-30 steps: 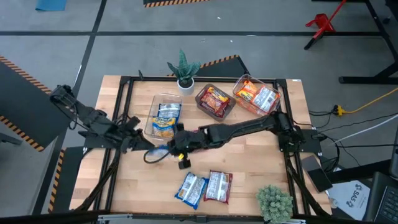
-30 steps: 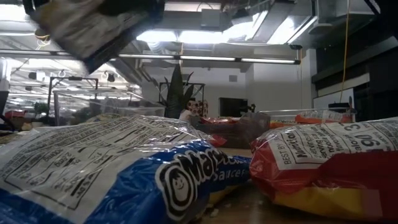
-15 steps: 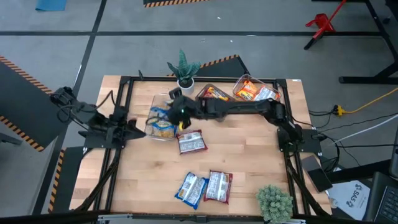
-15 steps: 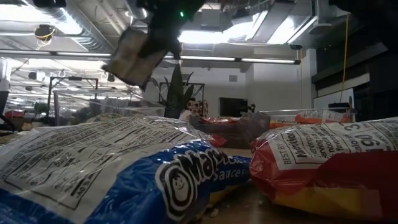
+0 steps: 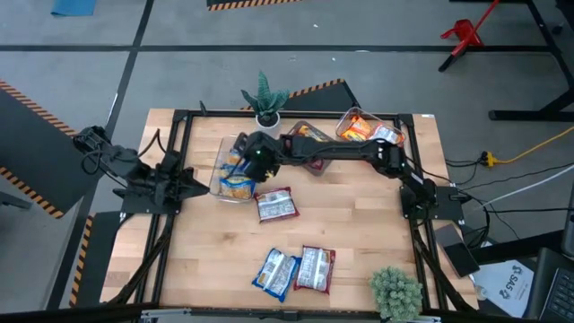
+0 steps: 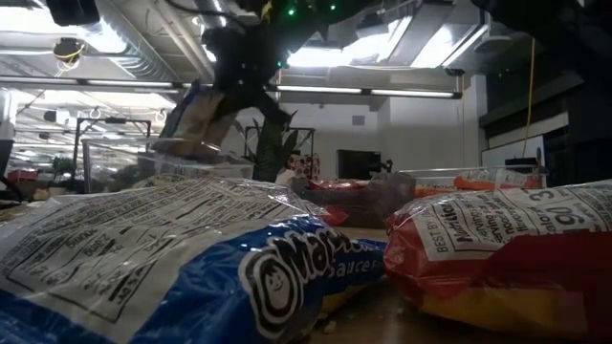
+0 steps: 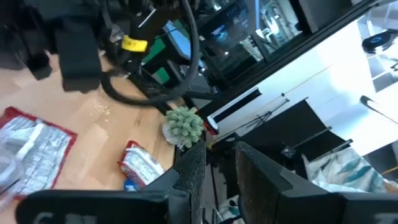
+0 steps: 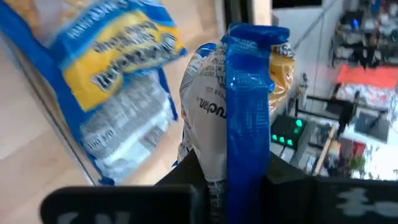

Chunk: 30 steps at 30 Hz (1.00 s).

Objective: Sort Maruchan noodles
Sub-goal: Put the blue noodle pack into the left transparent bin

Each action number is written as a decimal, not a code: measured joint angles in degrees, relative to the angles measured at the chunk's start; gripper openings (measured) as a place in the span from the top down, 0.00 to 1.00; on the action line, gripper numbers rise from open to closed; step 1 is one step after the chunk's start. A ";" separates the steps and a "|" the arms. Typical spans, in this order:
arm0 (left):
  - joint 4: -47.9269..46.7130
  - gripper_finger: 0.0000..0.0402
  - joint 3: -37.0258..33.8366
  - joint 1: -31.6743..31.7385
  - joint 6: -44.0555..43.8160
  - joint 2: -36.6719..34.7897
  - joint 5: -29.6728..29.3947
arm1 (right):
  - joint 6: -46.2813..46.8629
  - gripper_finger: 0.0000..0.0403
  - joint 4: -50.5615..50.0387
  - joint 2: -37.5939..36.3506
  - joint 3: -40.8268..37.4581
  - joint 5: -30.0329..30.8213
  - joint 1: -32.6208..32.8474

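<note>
My right gripper (image 5: pixel 251 160) reaches across to the left clear bin (image 5: pixel 218 179) at the table's far side and is shut on a blue-yellow noodle packet (image 8: pixel 239 81). Another blue-yellow packet (image 8: pixel 118 68) lies flat in that bin under it. A red packet (image 5: pixel 275 205) lies flat mid-table. A blue packet (image 5: pixel 274 271) and a red one (image 5: pixel 315 267) lie side by side near the near edge. My left gripper (image 7: pixel 219 168) waits open at the table's left side. My right gripper pinches the blue-yellow packet between its two fingers at the blue sealed end strip (image 8: pixel 247 134). The packet is lifted clear. In the low view it hangs tilted below the gripper, just above the bin's rim (image 6: pixel 182 153).
Two more clear bins with orange and red packets stand at the far edge, middle (image 5: pixel 309 144) and right (image 5: pixel 369 135). A potted plant (image 5: pixel 265 100) is behind the left bin and a bushy plant (image 5: pixel 395 289) sits at the near right corner. A black frame rings the table.
My right gripper carried the packet from the table's middle-left toward the far edge and now holds it lower, over the left clear bin. The red mid-table packet, hidden under the arm before, now shows. My left arm drew back toward the left edge.
</note>
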 joint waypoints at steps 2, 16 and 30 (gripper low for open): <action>-0.62 0.79 0.00 0.01 -0.04 0.00 -0.18 | -1.44 0.89 -0.03 0.82 0.00 -0.20 0.07; -3.43 0.79 0.00 0.01 0.24 0.01 -1.90 | -5.52 0.89 1.86 3.88 0.00 -6.86 -1.98; -4.56 0.79 0.00 0.01 0.39 0.00 -2.61 | -3.75 0.54 2.88 3.88 0.02 -9.57 -4.20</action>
